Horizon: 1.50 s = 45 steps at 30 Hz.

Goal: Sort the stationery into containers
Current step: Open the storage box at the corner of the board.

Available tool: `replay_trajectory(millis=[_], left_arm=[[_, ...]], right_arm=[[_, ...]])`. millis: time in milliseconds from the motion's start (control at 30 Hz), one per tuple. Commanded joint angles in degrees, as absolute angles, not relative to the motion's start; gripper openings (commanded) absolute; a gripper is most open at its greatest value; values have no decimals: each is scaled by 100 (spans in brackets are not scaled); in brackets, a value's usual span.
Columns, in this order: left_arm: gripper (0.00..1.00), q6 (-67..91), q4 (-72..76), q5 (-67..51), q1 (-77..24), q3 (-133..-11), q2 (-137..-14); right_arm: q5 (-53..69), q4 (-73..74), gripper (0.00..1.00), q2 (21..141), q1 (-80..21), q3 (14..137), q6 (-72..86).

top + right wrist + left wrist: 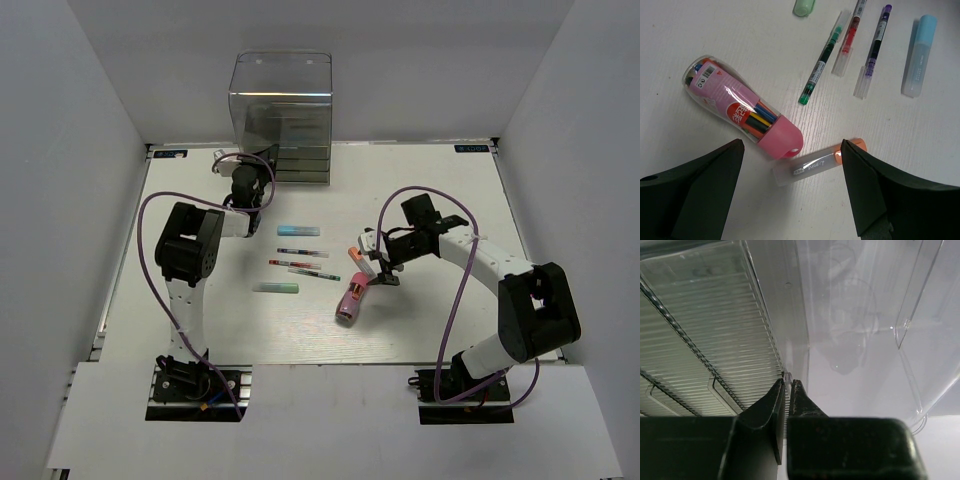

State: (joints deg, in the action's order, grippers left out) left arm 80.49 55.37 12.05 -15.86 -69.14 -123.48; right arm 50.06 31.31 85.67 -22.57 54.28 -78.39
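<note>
Tube (740,107) is pink, clear-walled, coloured pens (758,118) inside; our right gripper (792,147) gapes wide above it, left gripper (788,383) pinches box (715,315).

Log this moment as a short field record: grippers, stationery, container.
left gripper: fingers nearly together, at the ribbed drawer fronts of the clear drawer box
right gripper: open, above the orange marker and the pink pen tube
thin pens: three, side by side, mid-table
blue bar: on the far side of the pens
green bar: on the near side of the pens
sorted: nothing yet; all seven items lie on the table
</note>
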Motion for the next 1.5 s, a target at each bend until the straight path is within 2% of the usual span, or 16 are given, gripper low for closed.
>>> replay_trajectory(millis=[0, 33, 267, 800, 1000, 1467], left_arm=[[0, 7963, 5659, 1187, -1573, -6970, -12375], [0, 7963, 5738, 1126, -1573, -6831, -12375], [0, 7963, 6020, 1072, -1687, -6434, -12076], [0, 7963, 6231, 747, -1687, -6442, -11672], [0, 7840, 5381, 247, -1635, -6714, -11339], [0, 7383, 3718, 237, -1635, -7049, -10793]], right_arm=[[5080, 3085, 84, 8534, -2259, 5361, -7831], [4984, 3015, 90, 8534, -2276, 5353, -7753], [4588, 2908, 90, 8745, -2276, 5492, -7339], [4852, 3024, 90, 8631, -2294, 5432, -7743], [4878, 3015, 90, 8622, -2294, 5432, -7769], [4913, 3006, 90, 8613, -2312, 5423, -7752]])
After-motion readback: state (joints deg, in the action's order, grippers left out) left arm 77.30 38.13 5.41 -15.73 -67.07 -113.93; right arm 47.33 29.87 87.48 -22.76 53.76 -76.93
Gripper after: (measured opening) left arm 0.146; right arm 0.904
